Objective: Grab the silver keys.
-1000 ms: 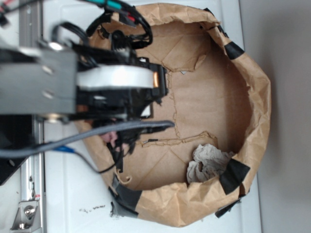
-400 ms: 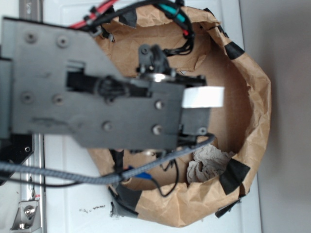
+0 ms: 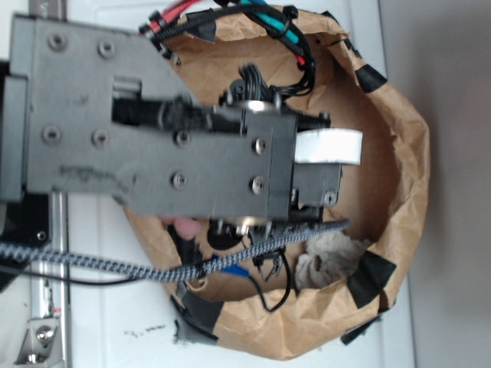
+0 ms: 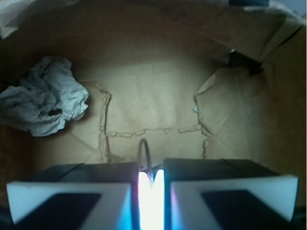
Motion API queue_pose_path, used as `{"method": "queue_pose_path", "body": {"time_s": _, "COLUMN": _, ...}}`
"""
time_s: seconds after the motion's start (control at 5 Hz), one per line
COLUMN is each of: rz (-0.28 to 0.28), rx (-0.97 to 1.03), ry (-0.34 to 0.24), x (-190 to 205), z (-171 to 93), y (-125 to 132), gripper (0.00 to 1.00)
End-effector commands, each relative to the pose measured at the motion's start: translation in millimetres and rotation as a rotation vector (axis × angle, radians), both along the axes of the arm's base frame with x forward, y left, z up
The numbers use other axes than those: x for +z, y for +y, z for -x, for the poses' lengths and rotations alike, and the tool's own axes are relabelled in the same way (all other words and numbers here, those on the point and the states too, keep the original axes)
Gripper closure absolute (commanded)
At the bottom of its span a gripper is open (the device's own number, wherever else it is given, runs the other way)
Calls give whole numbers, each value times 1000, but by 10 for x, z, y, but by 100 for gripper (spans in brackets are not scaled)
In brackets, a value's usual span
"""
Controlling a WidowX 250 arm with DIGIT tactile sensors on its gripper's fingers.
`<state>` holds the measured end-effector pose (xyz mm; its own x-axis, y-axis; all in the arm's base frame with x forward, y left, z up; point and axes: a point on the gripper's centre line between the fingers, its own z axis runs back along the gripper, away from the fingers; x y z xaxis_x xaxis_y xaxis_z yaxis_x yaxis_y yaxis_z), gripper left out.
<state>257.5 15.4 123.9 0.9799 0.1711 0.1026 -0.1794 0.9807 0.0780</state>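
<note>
Two grey fingers (image 4: 72, 191) of the gripper (image 4: 151, 191) are sitting nearly closed in the wrist view, pinching a thin metal ring, part of the silver keys (image 4: 145, 155), which is poking up from the narrow gap between them. Below, the brown paper bowl (image 4: 153, 100) is lying open, and a crumpled paper wad (image 4: 43, 103) is resting well apart at its left side.

No text, label, brand, number or sign can be read in either view; the dark specks on the white worktop (image 3: 115, 322) near its edge are illegible.
</note>
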Motion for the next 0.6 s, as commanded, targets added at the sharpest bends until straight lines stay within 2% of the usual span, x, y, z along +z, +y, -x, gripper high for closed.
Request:
{"method": "queue_pose_path", "body": {"time_s": 0.0, "rz": 121, "rx": 34, "ry": 31, "x": 338, "z": -289, "y": 240, "gripper": 100}}
{"method": "queue_pose_path", "body": {"time_s": 0.2, "rz": 105, "rx": 27, "ry": 9, "x": 302, "z": -237, "y": 199, "gripper": 100}}
{"method": "queue_pose_path", "body": {"time_s": 0.4, "rz": 61, "rx": 19, "ry": -28, "x": 280, "z": -191, "y": 152, "gripper": 100}}
